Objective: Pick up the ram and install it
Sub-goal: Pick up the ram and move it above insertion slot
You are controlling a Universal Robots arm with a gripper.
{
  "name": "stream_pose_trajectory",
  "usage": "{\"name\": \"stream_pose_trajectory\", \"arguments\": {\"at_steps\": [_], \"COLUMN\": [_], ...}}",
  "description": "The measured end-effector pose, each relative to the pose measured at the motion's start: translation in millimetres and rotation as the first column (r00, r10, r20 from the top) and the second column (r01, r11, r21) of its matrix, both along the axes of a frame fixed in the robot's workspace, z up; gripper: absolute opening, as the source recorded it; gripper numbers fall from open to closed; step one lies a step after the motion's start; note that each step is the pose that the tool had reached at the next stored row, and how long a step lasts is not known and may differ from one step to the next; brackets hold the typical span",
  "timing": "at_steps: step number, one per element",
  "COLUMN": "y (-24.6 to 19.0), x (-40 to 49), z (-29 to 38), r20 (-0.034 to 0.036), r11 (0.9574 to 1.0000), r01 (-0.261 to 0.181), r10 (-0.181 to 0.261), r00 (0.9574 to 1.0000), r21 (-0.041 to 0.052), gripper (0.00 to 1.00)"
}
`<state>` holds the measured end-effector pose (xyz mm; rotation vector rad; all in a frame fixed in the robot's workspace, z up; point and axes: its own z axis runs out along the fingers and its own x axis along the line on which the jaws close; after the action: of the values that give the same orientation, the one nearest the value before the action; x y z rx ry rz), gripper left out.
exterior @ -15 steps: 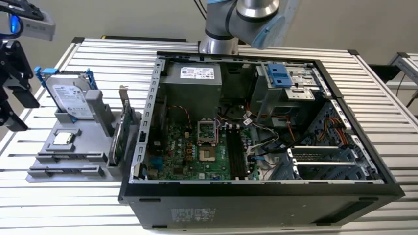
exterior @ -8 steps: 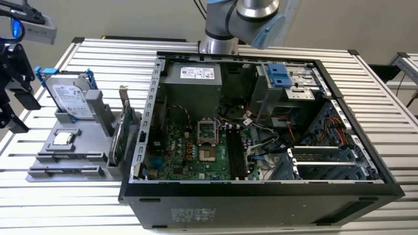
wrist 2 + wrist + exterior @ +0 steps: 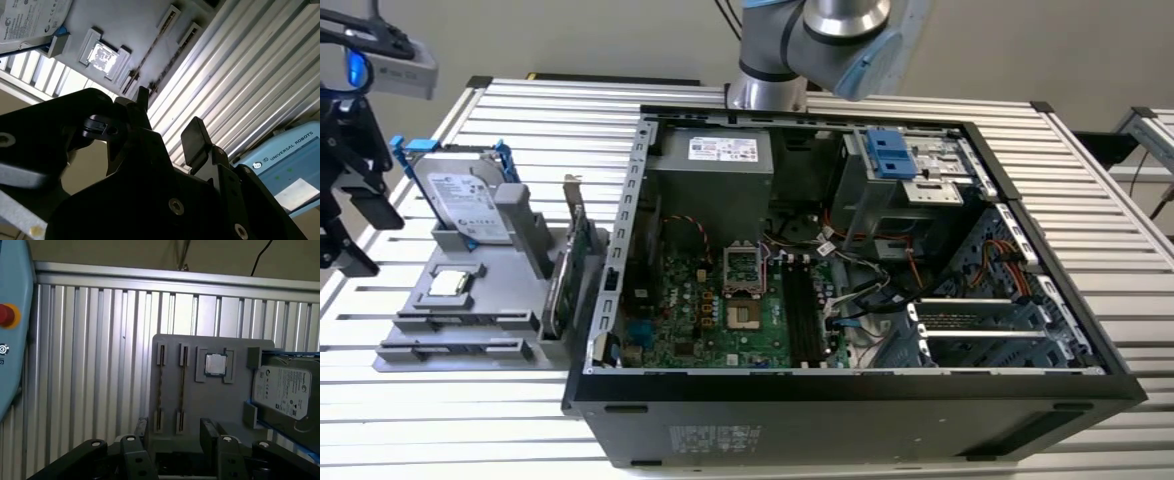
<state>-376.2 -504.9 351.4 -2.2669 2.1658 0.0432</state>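
Two thin ram sticks stand on edge in the slots of the grey parts holder (image 3: pixel 200 400), one (image 3: pixel 160 385) beside the other (image 3: pixel 182 385); in the second wrist view they appear as thin lines (image 3: pixel 152 52). My gripper (image 3: pixel 175 426) hovers above the holder's near end, open, with nothing between its black fingers (image 3: pixel 207 427). In the second wrist view the gripper (image 3: pixel 167 117) shows the same wide gap. In the exterior view the gripper (image 3: pixel 360 235) hangs at the far left, over the holder (image 3: pixel 414 335). The open computer case (image 3: pixel 854 250) shows black memory slots (image 3: pixel 803 310) on its motherboard.
The holder also carries a silver hard drive (image 3: pixel 285 390) with blue rails, a CPU chip (image 3: pixel 216 364) and a green expansion card (image 3: pixel 571 260). A light blue pendant (image 3: pixel 12 340) with a red button lies on the slatted aluminium table (image 3: pixel 90 365). Cables cross the case interior.
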Motion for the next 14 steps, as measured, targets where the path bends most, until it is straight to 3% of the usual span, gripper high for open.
{"name": "stream_pose_trajectory", "arguments": {"at_steps": [14], "y": [-2.9], "x": [0.0], "z": [-7.9], "r20": [-0.0108], "r11": [0.9998], "r01": [0.018], "r10": [-0.018], "r00": [0.9998], "r21": [-0.0005], "gripper": [1.00]}}
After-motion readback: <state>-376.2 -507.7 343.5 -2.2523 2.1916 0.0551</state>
